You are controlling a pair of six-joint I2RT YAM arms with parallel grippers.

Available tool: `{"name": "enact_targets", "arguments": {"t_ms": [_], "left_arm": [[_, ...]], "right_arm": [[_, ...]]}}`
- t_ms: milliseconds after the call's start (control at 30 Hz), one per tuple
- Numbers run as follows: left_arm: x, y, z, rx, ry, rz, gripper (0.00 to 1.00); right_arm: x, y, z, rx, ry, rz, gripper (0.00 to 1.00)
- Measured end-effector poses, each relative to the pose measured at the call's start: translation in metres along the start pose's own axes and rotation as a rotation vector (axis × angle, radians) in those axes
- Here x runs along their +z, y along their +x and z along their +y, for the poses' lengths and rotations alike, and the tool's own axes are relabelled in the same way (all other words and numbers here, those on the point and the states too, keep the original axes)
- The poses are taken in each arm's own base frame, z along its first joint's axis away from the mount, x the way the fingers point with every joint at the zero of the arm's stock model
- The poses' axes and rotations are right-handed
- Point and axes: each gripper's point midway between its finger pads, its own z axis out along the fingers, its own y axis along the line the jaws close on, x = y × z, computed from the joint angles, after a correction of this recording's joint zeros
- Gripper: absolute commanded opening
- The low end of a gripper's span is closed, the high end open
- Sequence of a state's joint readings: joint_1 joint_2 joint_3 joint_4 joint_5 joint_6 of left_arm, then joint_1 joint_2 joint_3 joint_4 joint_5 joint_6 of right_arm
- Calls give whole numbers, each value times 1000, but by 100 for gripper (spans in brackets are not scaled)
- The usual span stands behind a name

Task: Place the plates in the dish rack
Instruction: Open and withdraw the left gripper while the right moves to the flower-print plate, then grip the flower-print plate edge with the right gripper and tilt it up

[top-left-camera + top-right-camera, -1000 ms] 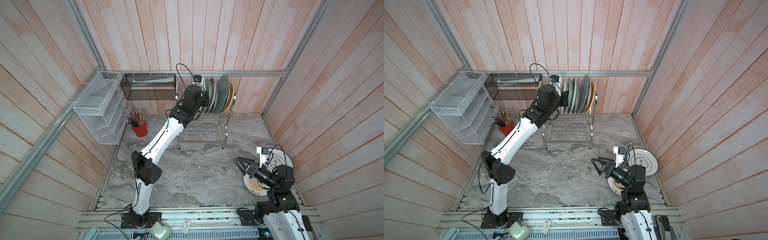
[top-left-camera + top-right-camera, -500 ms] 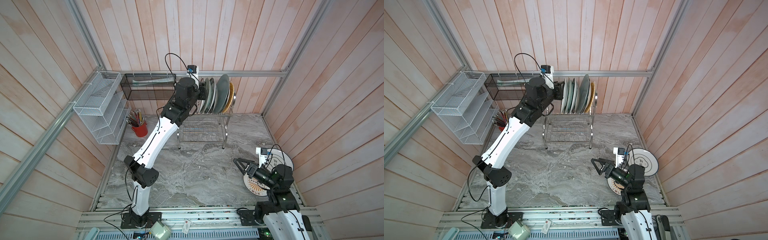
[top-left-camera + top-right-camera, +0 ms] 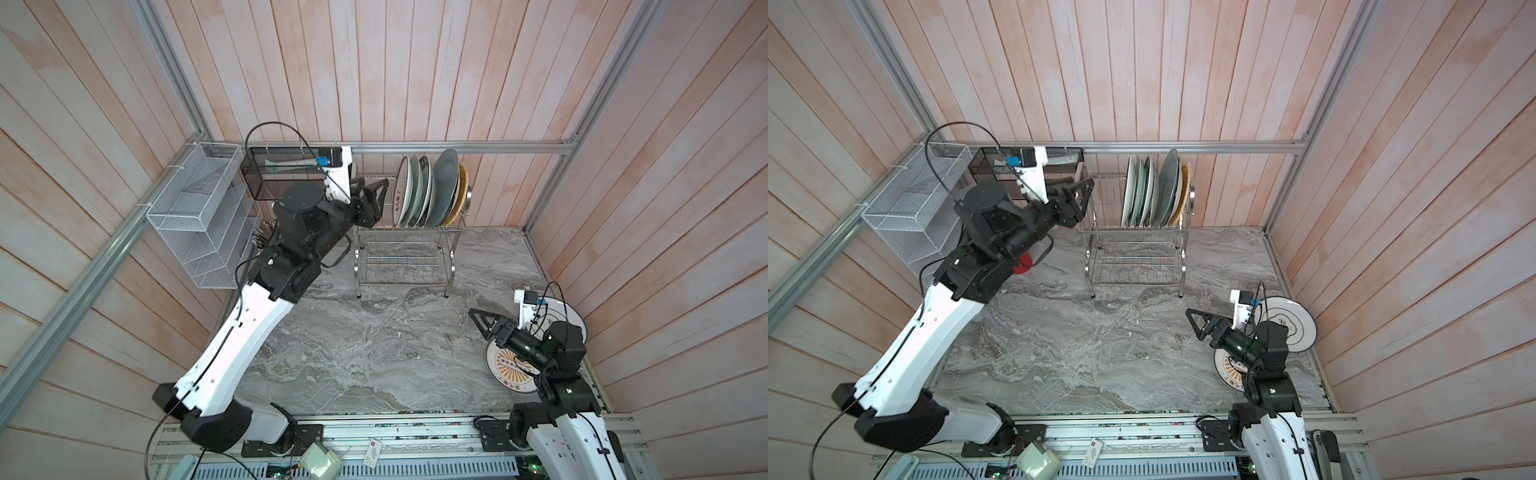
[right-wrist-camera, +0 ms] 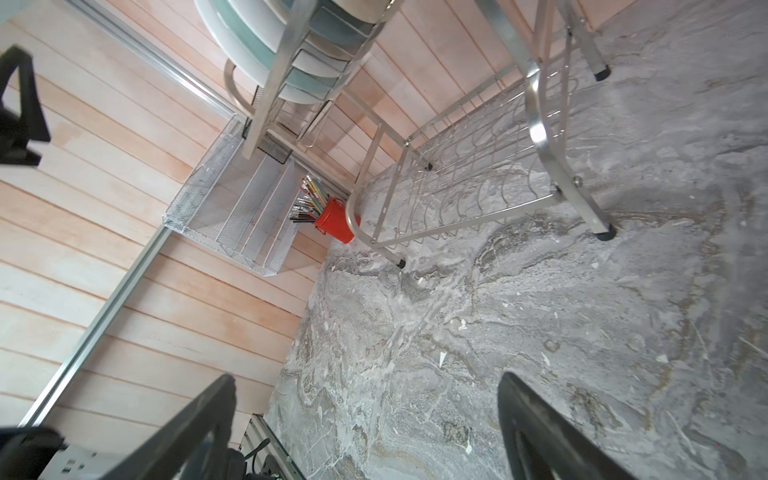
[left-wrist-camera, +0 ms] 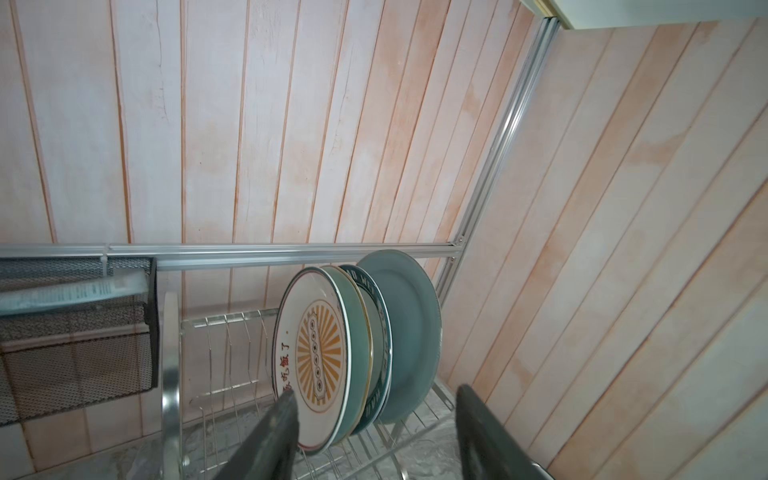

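At the back of the grey marble tabletop (image 3: 374,357) I have the dish rack (image 3: 401,266) standing against the wooden wall, its upper tier carrying plates. On the wall to its left hang a white mesh organiser (image 3: 199,224) and, nearer the rack, a black mesh basket (image 3: 266,185). The racked plates (image 3: 419,195) stand on edge in a tight row in the right half of the upper tier. In my left wrist view the sunburst plate (image 5: 318,361) is nearest, then a green one, one with a dark lettered rim, and the tall grey-teal plate (image 5: 411,332). A top view shows a yellow woven plate (image 3: 463,195) at the far right end. Two more lie flat at the table's right edge, a second sunburst plate (image 3: 509,370) and a blue-ringed plate (image 3: 1291,320), both partly under my right arm. My left gripper (image 3: 381,199) hangs level with the upper tier, just left of the row, jaws apart and holding nothing. My right gripper (image 3: 478,324) sits low over the marble near the flat plates, jaws spread wide and empty. A red cup (image 4: 334,220) of pencils stands by the rack's left legs.
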State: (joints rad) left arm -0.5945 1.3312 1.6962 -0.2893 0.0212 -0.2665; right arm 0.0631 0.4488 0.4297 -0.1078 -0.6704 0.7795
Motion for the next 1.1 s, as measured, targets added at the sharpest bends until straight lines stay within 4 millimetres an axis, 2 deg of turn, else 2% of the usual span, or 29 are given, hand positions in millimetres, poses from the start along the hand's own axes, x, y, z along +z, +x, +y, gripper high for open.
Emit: {"name": "enact_targets", "arguments": {"t_ms": [67, 100, 200, 333, 500, 567, 667, 800, 933, 1000, 1100], "left_arm": [[-29, 25, -1, -14, 34, 21, 98], [-42, 36, -2, -17, 55, 27, 100], [-85, 71, -6, -36, 127, 41, 100], [-138, 115, -15, -65, 241, 46, 100], [-176, 172, -10, -105, 287, 100, 100], [-184, 196, -5, -120, 280, 142, 100], [-193, 226, 3, -142, 261, 201, 100], [-193, 240, 6, -161, 248, 247, 100], [-184, 254, 8, -177, 241, 308, 100], [-180, 265, 9, -187, 235, 355, 100], [-178, 274, 11, -194, 225, 390, 100]], "right_arm": [[3, -5, -8, 4, 41, -15, 98], [4, -8, -11, 3, 59, -23, 98], [7, -17, -22, 5, 124, -50, 98], [9, -26, -51, 35, 258, -94, 98], [-3, -45, -92, 84, 462, -179, 98], [-14, -56, -111, 108, 547, -232, 98], [-41, -74, -142, 142, 678, -328, 98], [-87, -88, -188, 218, 835, -445, 96], [-130, -78, -231, 343, 959, -518, 92], [-148, -68, -244, 401, 996, -556, 91], [-167, -60, -254, 453, 1024, -604, 91]]}}
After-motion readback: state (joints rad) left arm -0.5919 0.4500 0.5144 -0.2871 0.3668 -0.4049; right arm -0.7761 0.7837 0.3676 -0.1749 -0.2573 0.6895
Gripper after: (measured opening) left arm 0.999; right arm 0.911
